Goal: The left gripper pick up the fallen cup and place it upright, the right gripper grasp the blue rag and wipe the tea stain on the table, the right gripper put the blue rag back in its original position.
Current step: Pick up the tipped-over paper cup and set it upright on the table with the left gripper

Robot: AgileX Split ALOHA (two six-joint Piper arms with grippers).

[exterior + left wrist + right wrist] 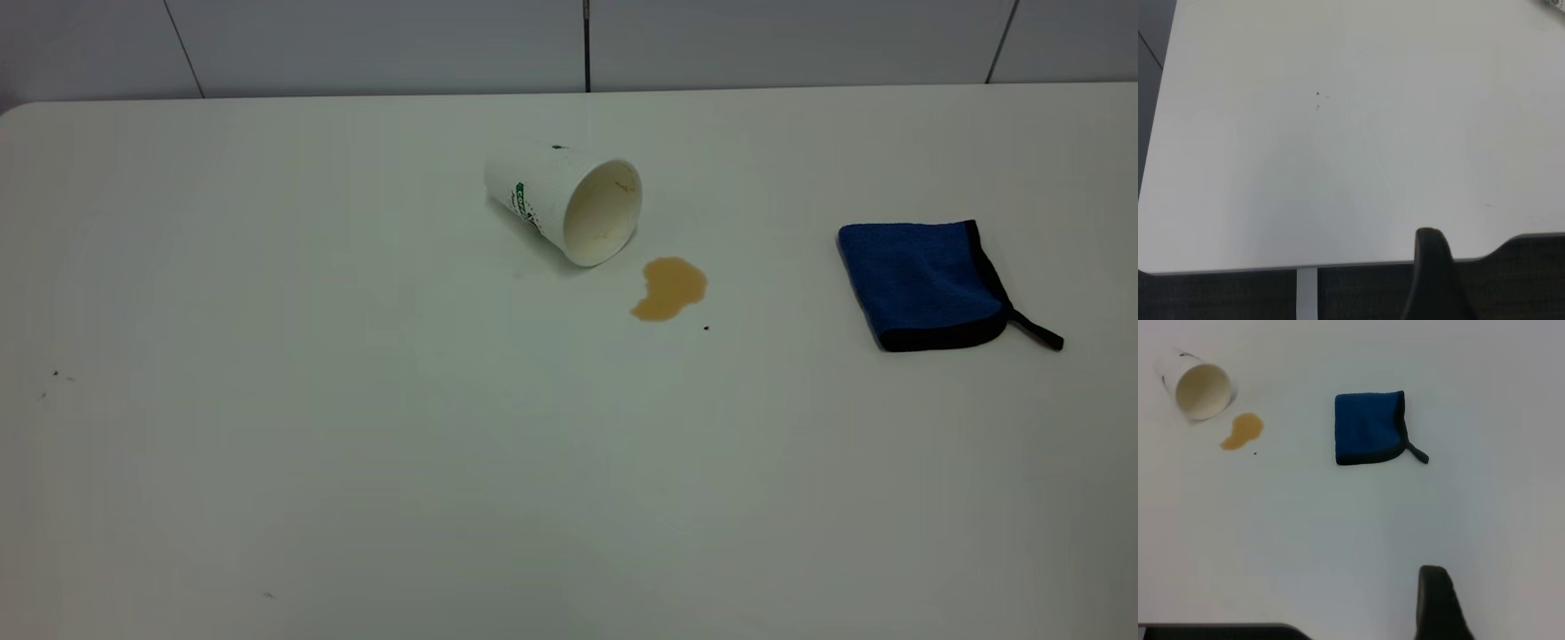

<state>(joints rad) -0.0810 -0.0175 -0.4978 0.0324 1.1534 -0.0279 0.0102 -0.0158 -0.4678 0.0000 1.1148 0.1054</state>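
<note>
A: Bare white table fills the foreground, smooth, with rounded corners and a few faint specks.

B: And beyond that?

A: 1 tea stain, a light-brown irregular puddle, lies near the middle. Just behind it sits 1 paper cup on its side, mouth toward the stain, cream inside with brown marks and green print on the wall. I can't tell if any liquid remains inside.

B: The cloth?

A: 1 blue rag, fuzzy microfibre folded square with black edging and a loop tail, lies flat well to the right.

B: Grippers?

A: Only 1 dark finger of the left gripper and 1 finger of the right gripper show; whether either is spread or closed, I cannot tell.
</note>
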